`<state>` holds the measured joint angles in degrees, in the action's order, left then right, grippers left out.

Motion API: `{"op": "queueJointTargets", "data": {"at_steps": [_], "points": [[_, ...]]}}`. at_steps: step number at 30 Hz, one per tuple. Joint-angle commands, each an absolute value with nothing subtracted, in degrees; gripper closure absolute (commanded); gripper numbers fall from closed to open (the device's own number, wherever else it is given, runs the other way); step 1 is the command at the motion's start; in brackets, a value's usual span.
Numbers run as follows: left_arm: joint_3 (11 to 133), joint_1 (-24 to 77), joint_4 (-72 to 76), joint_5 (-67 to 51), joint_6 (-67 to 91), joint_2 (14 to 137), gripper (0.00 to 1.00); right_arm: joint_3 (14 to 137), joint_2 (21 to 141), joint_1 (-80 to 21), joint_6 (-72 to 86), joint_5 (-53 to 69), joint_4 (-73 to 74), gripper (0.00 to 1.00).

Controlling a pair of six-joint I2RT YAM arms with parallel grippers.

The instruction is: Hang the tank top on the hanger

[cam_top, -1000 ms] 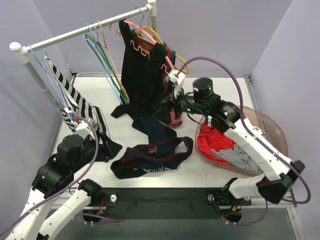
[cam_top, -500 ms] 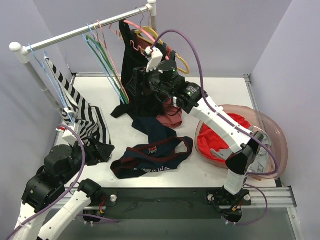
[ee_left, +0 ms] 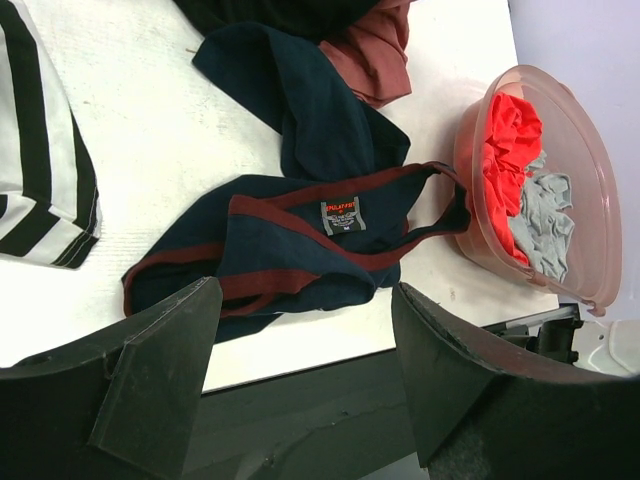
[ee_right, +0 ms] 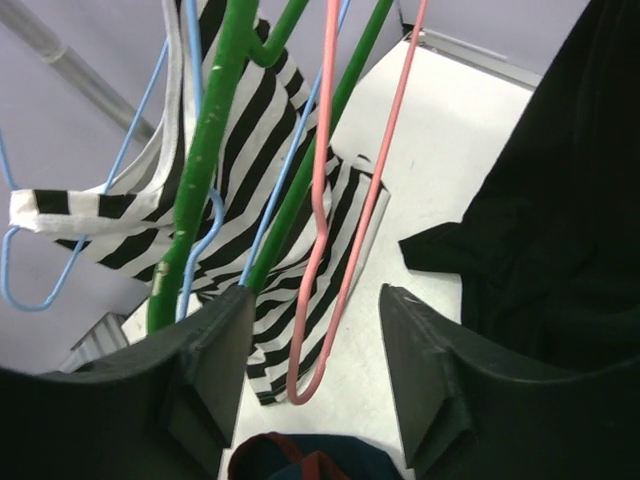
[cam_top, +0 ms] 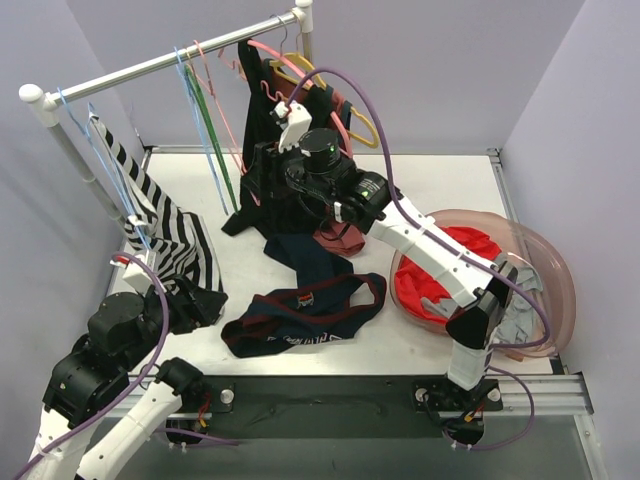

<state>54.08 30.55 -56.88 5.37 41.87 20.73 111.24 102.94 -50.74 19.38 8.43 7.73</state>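
one small label [ee_left: 343,215] on the tank top [ee_left: 290,245], writing unreadable

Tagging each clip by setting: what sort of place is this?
Probably a lab mock-up of a closet corner: a clothes rail with coloured hangers, a pink tub of laundry on a white table, plain lilac walls close around.

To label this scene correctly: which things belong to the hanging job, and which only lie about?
Belong to the job: tank top, pink hanger, right gripper.
Only lying about: black dress, striped garment, green hanger, tub of clothes.
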Motion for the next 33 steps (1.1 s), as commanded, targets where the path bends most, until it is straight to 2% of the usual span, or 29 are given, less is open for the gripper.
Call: {"op": "queueJointTargets", "data": {"at_steps": [1, 8, 11, 12, 14, 17, 29, 33], "points": [[54.5, 30.4, -55.9, 5.8, 42.7, 20.0, 0.21, 114.7, 104.8, -51.3, 17.1, 2.1, 5.3, 0.51], [54.3, 30.4, -56.4, 6.0, 42.9, 19.3, 0.21, 118.1, 108.3, -51.6, 13.7, 0.2, 5.1, 0.61], [54.3, 30.4, -56.6, 6.1, 42.9, 19.2, 0.21, 118.5, 109.0, -51.9, 11.3, -3.5, 5.1, 0.71], [54.4, 30.4, -56.6, 6.2, 42.9, 19.1, 0.21, 118.5, 108.9, -51.9, 10.8, -4.3, 5.1, 0.77], [54.4, 30.5, -56.8, 6.2, 43.0, 19.0, 0.21, 118.5, 109.0, -51.6, 9.8, -5.7, 5.0, 0.83], [54.3, 30.5, -56.7, 6.2, 43.1, 18.7, 0.21, 118.8, 108.9, -51.1, 8.8, -5.9, 4.7, 0.99], [55.5, 30.8, -57.3, 6.9, 43.2, 18.5, 0.21, 124.0, 106.4, -51.0, 3.7, -1.6, 3.6, 1.0], [55.5, 31.0, -56.9, 6.9, 43.4, 18.5, 0.21, 121.7, 103.6, -51.0, 3.5, -0.5, 3.8, 1.0]]}}
